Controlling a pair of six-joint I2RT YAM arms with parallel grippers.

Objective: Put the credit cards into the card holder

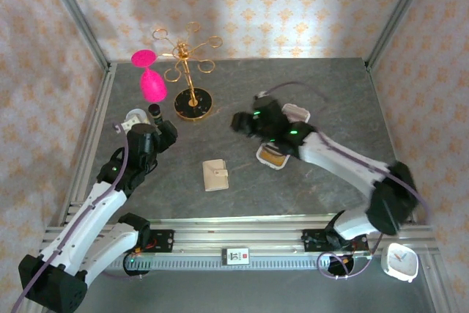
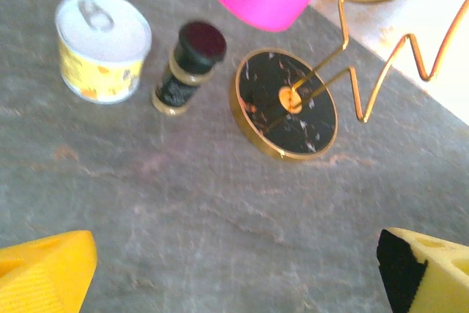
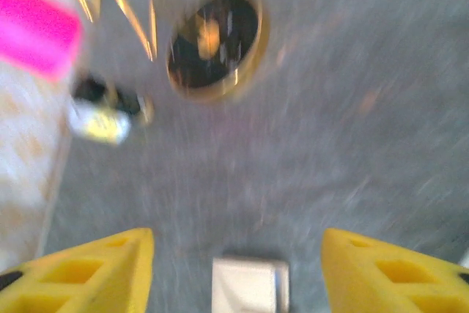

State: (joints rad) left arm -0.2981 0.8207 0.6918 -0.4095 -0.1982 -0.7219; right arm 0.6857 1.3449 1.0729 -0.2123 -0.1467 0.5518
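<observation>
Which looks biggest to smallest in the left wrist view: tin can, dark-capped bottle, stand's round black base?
1. round black base and tin can: near alike, base slightly wider.
2. dark-capped bottle: clearly smallest.

Grey table bears card holder, can, bottle, stand.

White left arm and right arm, black joints, purple cables, green lights, left hand with yellow fingers, black pad

Bright, even light leaves a pale glare patch on the wallpaper, upper centre of the top view — left wrist view slightly soft, right wrist view smeared throughout.
</observation>
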